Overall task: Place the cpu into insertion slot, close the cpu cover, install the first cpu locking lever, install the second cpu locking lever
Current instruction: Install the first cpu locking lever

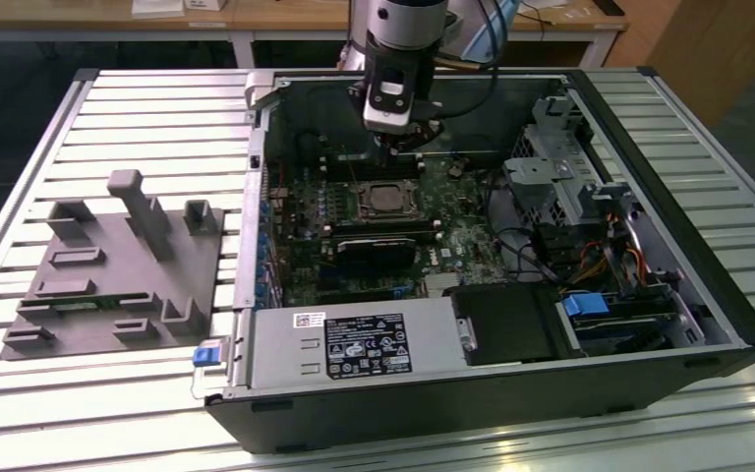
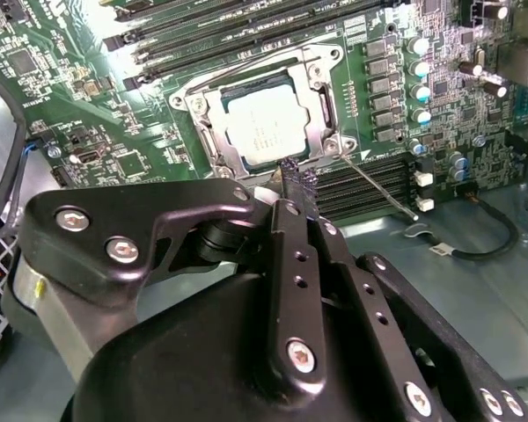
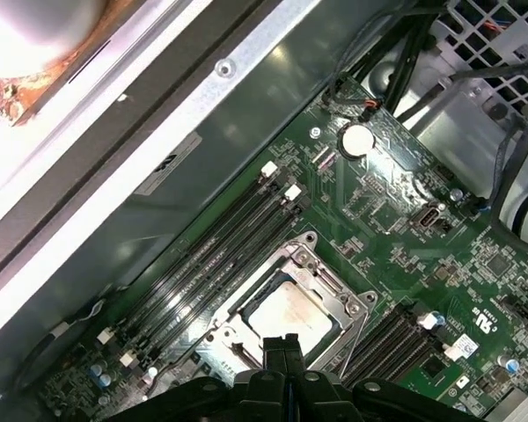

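Exterior view: open computer case [image 1: 692,295] on a slatted tabletop [image 1: 129,108], beside a grey fixture [image 1: 115,265].
Stickers: a printed label [image 1: 365,346] and a barcode sticker [image 1: 310,319] on the grey block; text too small to tell.
Board print: white lettering [image 3: 484,321] on the green board.
Pose: the arm [image 1: 404,39] drops from above; the gripper [image 2: 297,183] points down, just beside the socket.
Grasp: fingers pressed together, nothing between them.
Socket: the cpu [image 2: 262,127] sits in the insertion slot [image 2: 238,86], the cpu cover [image 2: 321,105] lying flat around it; a thin wire lever [image 2: 374,185] slants outward.
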Robot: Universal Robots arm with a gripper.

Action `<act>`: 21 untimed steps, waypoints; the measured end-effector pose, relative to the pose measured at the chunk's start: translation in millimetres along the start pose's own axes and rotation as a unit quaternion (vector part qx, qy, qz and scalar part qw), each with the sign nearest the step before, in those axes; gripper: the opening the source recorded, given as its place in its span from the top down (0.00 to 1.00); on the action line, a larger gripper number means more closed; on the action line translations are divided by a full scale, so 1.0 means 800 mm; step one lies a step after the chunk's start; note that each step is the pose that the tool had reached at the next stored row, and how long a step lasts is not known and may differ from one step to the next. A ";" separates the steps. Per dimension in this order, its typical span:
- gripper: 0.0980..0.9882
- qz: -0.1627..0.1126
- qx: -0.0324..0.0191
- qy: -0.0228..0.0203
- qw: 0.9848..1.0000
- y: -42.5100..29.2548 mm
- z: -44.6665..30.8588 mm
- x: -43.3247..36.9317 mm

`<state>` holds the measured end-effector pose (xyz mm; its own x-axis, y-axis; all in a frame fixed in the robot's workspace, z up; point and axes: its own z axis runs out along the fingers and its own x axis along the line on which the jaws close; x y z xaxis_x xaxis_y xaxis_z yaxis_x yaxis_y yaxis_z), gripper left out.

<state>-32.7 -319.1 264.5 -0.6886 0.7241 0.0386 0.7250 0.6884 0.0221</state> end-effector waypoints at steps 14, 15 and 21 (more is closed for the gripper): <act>0.99 -0.032 0.001 0.001 0.999 0.0000 0.0000 0.000; 0.99 -0.034 0.001 0.001 0.999 0.0000 0.0000 0.000; 0.99 -0.047 0.002 0.001 0.999 0.0000 0.0000 0.000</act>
<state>-32.7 -319.1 264.5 -0.7532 0.6566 0.0386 0.6576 0.7531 0.0221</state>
